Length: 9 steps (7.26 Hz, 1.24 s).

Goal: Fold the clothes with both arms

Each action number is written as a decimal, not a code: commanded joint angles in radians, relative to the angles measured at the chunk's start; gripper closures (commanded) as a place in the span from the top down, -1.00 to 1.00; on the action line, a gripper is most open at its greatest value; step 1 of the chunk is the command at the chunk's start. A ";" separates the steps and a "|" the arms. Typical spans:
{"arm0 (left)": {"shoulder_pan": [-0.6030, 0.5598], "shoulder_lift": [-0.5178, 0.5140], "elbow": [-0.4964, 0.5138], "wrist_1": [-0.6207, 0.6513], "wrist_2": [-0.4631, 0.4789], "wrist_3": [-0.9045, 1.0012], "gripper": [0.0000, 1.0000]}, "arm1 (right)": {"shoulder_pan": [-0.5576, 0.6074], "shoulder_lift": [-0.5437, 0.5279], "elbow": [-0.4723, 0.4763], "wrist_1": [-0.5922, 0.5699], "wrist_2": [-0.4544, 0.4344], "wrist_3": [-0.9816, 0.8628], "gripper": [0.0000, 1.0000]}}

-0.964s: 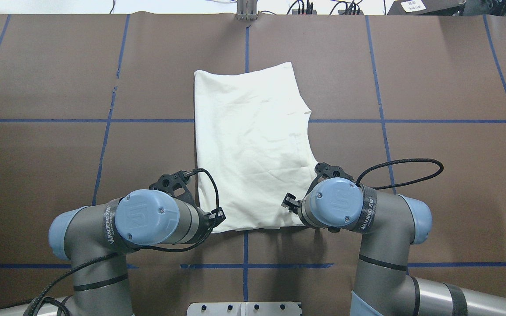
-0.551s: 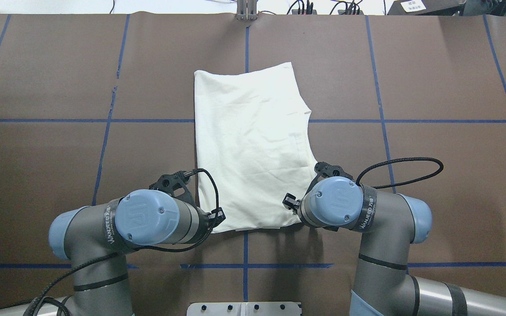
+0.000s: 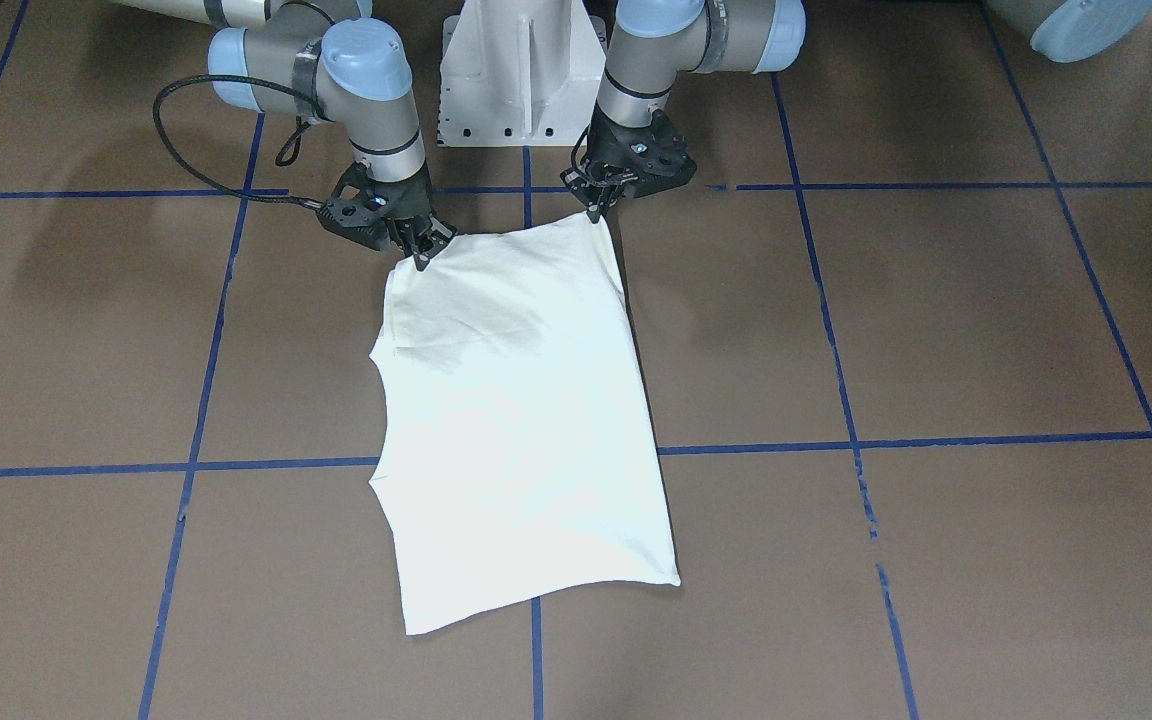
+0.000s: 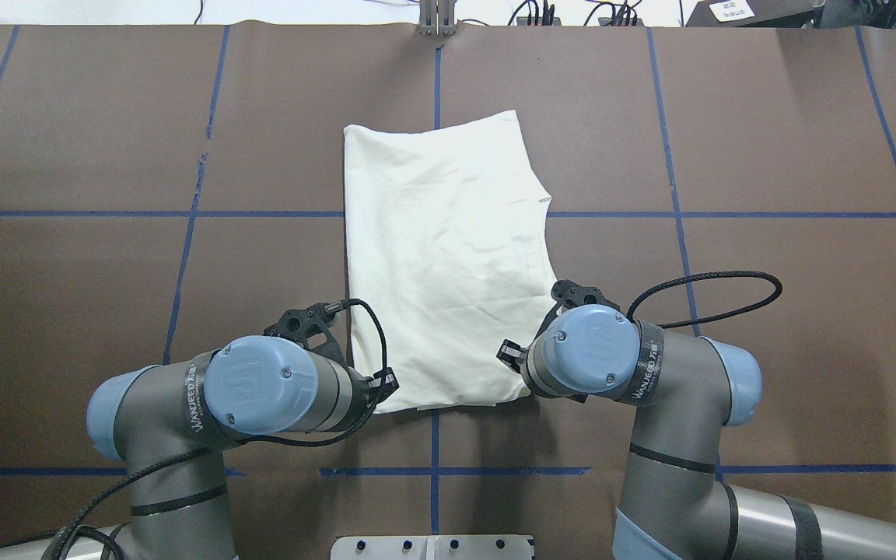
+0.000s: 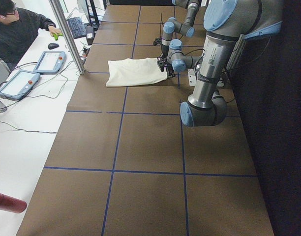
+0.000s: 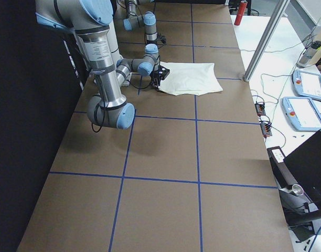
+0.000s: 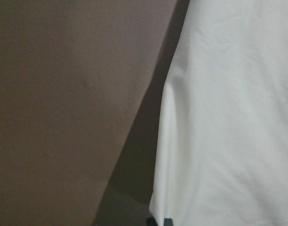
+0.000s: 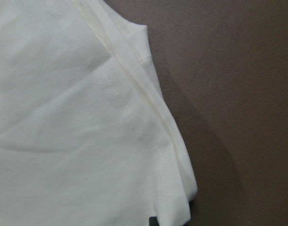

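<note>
The right gripper (image 3: 423, 252) has closed on the folded white cloth shirt (image 3: 516, 400). It and the left gripper (image 3: 596, 212) pinch tight on the near corners; the front view shows this.

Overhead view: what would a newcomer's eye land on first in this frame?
The white garment lies bright in the middle of the brown table, which is gridded with blue tape lines. At the garment's robot-side edge, the left gripper and right gripper each appear to pinch a corner.
</note>
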 commanded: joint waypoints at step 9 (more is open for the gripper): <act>0.121 0.055 -0.308 0.160 0.000 0.000 -1.00 | -0.049 -0.087 0.217 0.110 0.112 -0.037 -1.00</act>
